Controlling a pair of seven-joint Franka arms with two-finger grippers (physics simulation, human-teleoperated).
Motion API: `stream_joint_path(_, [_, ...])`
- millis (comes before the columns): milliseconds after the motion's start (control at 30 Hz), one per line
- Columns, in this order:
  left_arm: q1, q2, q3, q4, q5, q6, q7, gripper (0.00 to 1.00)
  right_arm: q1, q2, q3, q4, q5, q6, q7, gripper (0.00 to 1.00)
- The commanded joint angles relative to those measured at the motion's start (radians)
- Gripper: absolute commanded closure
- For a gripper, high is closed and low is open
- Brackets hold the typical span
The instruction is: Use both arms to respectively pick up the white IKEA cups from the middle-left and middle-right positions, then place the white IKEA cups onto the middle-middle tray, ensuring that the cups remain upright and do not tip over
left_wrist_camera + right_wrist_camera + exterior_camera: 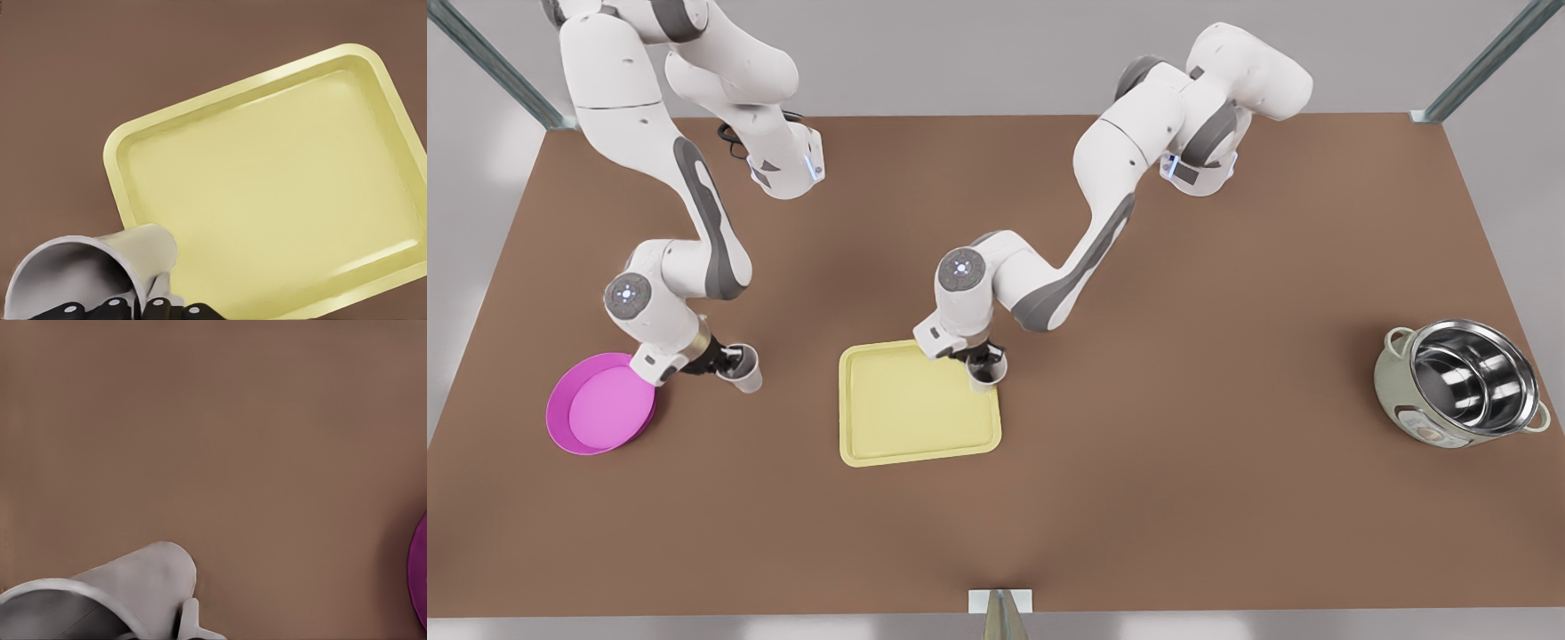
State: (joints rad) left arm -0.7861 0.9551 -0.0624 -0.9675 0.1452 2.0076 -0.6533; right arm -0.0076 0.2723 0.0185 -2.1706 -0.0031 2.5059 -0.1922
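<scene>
- Left end effector (985, 363), small and black with two fingers, is clamped on one small off-white tapered cup (988, 371) at the tray's corner on the front view's right, on the far side.
- That cup stands upright in the front view, just at the rim of the flat pale-yellow tray with rounded corners (898, 418). I cannot tell if it touches the tray or hangs a little above it.
- In the left wrist view the same cup (93, 270) shows its grey inside, and the black fingers (110, 308) grip its rim. The yellow tray (280, 180) lies just past it on the brown counter (100, 67).
- Right end effector (729, 360) is on the front view's left. It is clamped on the other small off-white cup (745, 372).
- This cup leans a little in the front view. It is just beside the round magenta plate (600, 404) and well apart from the tray. I cannot tell if it rests on the brown counter (1138, 498) or is lifted off it.
- In the right wrist view the second cup (113, 600) is close to the camera. A bit of the magenta plate (420, 577) peeks in at the edge.
- A round pot with a shiny steel inside (1463, 382) sits far off on the front view's right, well apart from both cups.
- Both white jointed arms reach down from the far side of the counter.
</scene>
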Motion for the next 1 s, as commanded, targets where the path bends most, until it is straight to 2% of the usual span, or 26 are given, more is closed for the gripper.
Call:
stream_joint_path(0, [-0.005,0.02,0.003,0.015,0.013,0.089,-0.583,0.79,0.055,0.045,0.0,0.089,0.017,-0.065,0.0,0.79])
stream_joint_path(133, [-0.039,0.073,0.003,0.023,0.013,0.138,-0.612,0.79,0.215,0.165,-0.002,0.29,0.074,-0.071,0.042,0.79])
stream_joint_path(267, [-0.073,0.086,0.026,0.02,0.014,0.137,-0.628,0.79,0.351,0.231,-0.002,0.379,0.072,-0.073,0.304,0.79])
stream_joint_path(300, [-0.078,0.086,0.027,0.02,0.016,0.135,-0.635,0.74,0.371,0.232,-0.002,0.377,0.071,-0.073,0.339,0.79])
stream_joint_path(333, [-0.078,0.086,0.027,0.018,0.016,0.131,-0.635,0.64,0.374,0.238,-0.002,0.377,0.071,-0.073,0.339,0.79])
stream_joint_path(433, [-0.097,0.086,0.046,0.016,0.016,0.117,-0.666,0.21,0.373,0.252,-0.002,0.374,0.071,-0.073,0.339,0.79])
stream_joint_path(467, [-0.099,0.085,0.046,0.016,0.016,0.114,-0.681,0.13,0.371,0.252,-0.002,0.373,0.071,-0.073,0.339,0.79])
stream_joint_path(500, [-0.108,0.082,0.047,0.015,0.016,0.099,-0.729,0.14,0.371,0.258,-0.003,0.373,0.071,-0.073,0.338,0.79])
stream_joint_path(567, [-0.107,0.07,0.041,0.016,0.008,0.068,-0.758,0.0,0.37,0.274,-0.003,0.373,0.068,-0.073,0.327,0.79])
stream_joint_path(733, [-0.093,0.042,0.044,0.018,-0.032,0.03,-0.758,0.0,0.374,0.308,-0.002,0.374,0.063,-0.071,0.326,0.79])
stream_joint_path(767, [-0.071,-0.027,0.042,0.018,-0.045,-0.07,-0.744,0.0,0.373,0.311,-0.002,0.376,0.063,-0.071,0.324,0.79])
stream_joint_path(833, [-0.004,-0.193,0.041,0.016,-0.216,-0.323,-0.613,0.0,0.373,0.314,-0.002,0.376,0.063,-0.071,0.324,0.79])
stream_joint_path(867, [0.068,-0.297,0.042,0.018,-0.254,-0.512,-0.508,0.0,0.371,0.312,-0.002,0.374,0.063,-0.071,0.326,0.37])
stream_joint_path(900, [0.137,-0.366,0.047,0.02,-0.25,-0.619,-0.413,0.0,0.373,0.312,-0.002,0.376,0.063,-0.071,0.329,0.0])
stream_joint_path(933, [0.258,-0.429,0.044,0.02,-0.245,-0.71,-0.25,0.0,0.368,0.312,-0.002,0.374,0.063,-0.071,0.324,0.0])
stream_joint_path(967, [0.318,-0.452,0.049,0.02,-0.202,-0.742,-0.184,0.0,0.368,0.312,-0.002,0.374,0.063,-0.071,0.326,0.0])
